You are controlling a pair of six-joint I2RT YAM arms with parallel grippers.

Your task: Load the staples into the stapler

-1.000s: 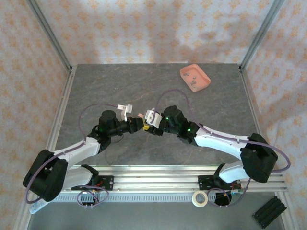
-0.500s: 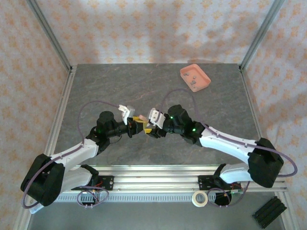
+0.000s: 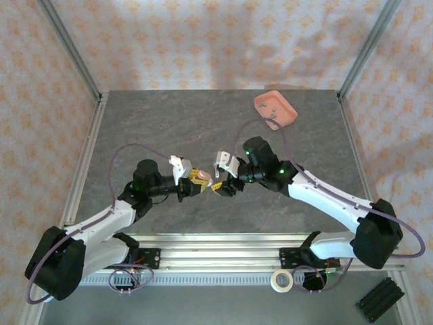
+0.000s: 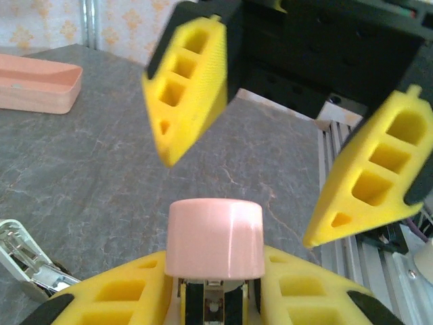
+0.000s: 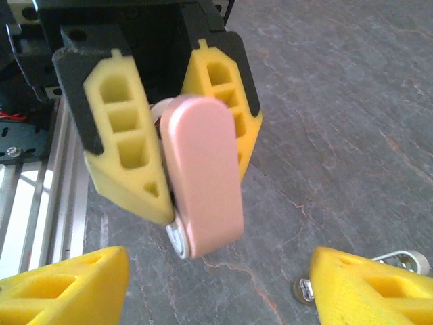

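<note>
The right gripper [image 3: 220, 187] had just let its fingers spread and eased a little back from the pink stapler [image 5: 203, 172]; a second before, the two pincers had been nose to nose over it, and now a small gap showed between them; its yellow fingers stood wide apart with nothing in them. To my eye some adjustment was over and the stapler was left wholly to the left gripper [image 4: 215, 298], which stayed clamped on its body, the rounded pink end poking towards the other arm. The staples [image 3: 273, 114] were nowhere near it; they lay as tiny grey bits in the salmon tray [image 4: 40, 98] at the far right of the table [image 3: 169, 122], well apart from both arms; loading, I judged, had not begun. Both arms reached inward from their bases, elbows out, wrists well up over the table's middle, facing each other.
</note>
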